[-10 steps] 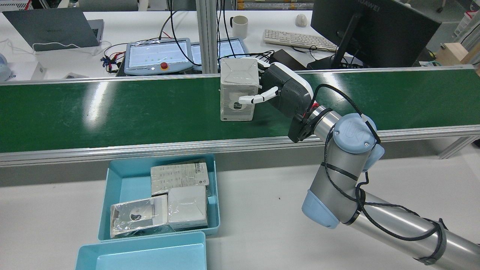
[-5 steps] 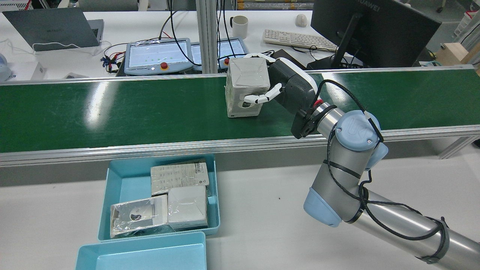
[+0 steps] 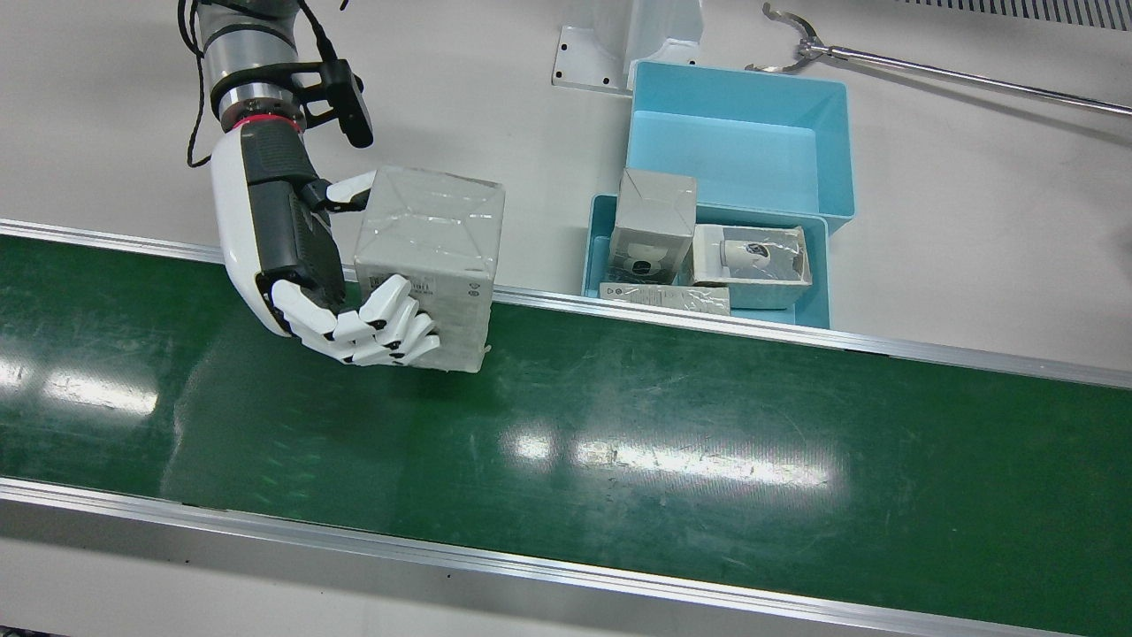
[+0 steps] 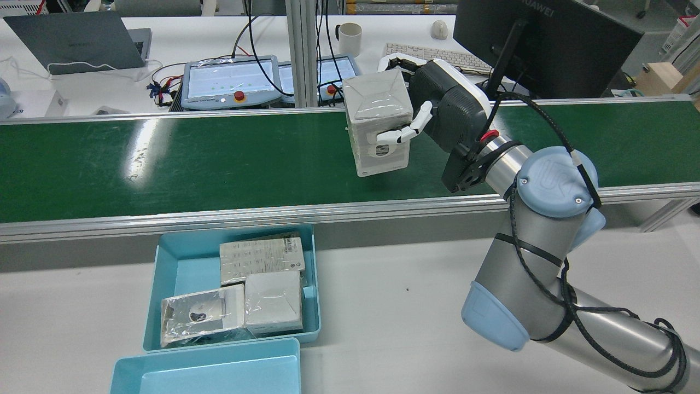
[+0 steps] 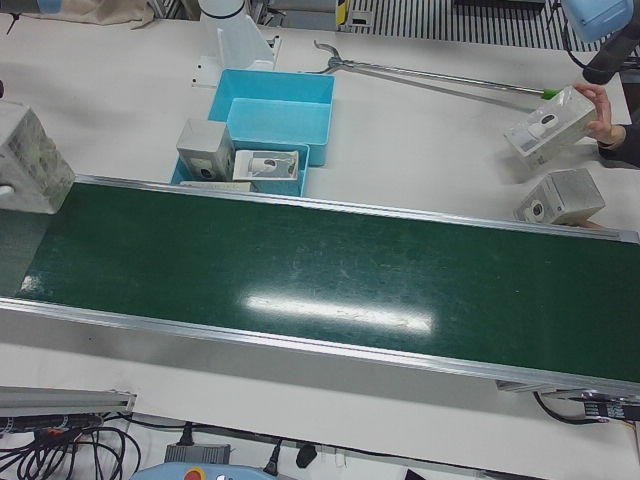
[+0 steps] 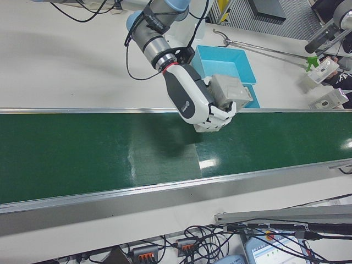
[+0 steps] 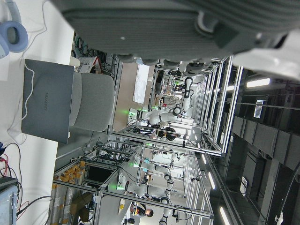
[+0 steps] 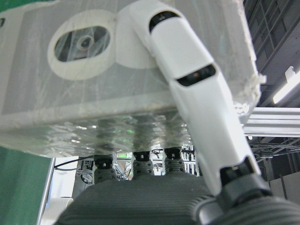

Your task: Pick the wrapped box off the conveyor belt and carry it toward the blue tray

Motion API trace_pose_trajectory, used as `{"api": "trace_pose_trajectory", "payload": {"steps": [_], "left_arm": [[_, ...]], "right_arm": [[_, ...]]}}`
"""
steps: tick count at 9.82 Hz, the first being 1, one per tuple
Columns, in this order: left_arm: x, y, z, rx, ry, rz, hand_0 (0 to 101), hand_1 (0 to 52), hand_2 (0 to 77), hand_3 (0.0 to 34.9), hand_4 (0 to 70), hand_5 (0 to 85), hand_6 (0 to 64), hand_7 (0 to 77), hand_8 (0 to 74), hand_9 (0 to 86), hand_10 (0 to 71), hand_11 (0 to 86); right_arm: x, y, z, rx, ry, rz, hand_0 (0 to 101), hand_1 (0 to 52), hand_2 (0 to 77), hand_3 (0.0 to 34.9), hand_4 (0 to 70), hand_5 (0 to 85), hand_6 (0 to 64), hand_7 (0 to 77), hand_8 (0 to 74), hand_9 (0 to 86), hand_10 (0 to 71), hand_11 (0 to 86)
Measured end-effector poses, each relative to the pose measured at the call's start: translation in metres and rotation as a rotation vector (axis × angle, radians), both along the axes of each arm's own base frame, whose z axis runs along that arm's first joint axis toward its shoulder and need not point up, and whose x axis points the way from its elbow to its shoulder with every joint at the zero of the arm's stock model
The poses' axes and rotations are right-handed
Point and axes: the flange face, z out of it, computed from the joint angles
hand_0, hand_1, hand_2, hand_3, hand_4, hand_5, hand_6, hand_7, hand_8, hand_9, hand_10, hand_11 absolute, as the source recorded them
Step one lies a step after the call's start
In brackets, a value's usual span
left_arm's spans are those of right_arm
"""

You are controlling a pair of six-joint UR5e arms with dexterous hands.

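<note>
The wrapped box (image 3: 433, 239) is grey-white under clear film. My right hand (image 3: 292, 257) is shut on it, fingers on its far face and thumb on its near face, and holds it tilted above the near edge of the green conveyor belt (image 3: 619, 442). The rear view shows the box (image 4: 380, 117) clear of the belt (image 4: 164, 164) in the hand (image 4: 448, 112). The right hand view shows a finger (image 8: 187, 79) pressed on the box (image 8: 70, 93). The blue tray (image 3: 818, 292) holds several wrapped boxes beside the belt. Only the palm and fingertips of my left hand (image 7: 164, 23) show.
A second, empty blue tray (image 3: 734, 141) adjoins the first. In the left-front view another wrapped box (image 5: 565, 197) lies by the belt's end and a person's hand (image 5: 600, 110) holds one more. A long reach tool (image 3: 929, 71) lies on the table.
The right hand has lifted the box off the belt, tilted it, and moved it to the right and nearer the robot's side of the belt.
</note>
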Motion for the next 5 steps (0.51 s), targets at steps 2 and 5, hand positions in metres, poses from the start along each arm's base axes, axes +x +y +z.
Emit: {"api": "trace_pose_trajectory", "payload": {"steps": [2,5], "left_arm": [[0.0,0.0,0.0,0.0,0.0,0.0,0,0.0,0.5,0.0,0.0,1.1,0.0,0.0,0.5,0.0,0.5,0.0],[0.0,0.0,0.0,0.0,0.0,0.0,0,0.0,0.5,0.0,0.0,1.1,0.0,0.0,0.0,0.0,0.5,0.0]], "right_arm": [[-0.01,0.03,-0.031,0.045,-0.023,-0.036,50,0.5,37.6,3.9,32.7,56.2,32.2,62.2,45.8,50.7,46.9,40.4],[-0.086,0.067,-0.074,0.085,0.009,-0.053,50,0.0,37.6,1.6,32.7,56.2,33.8,69.8,47.5,56.7,50.7,42.5]]}}
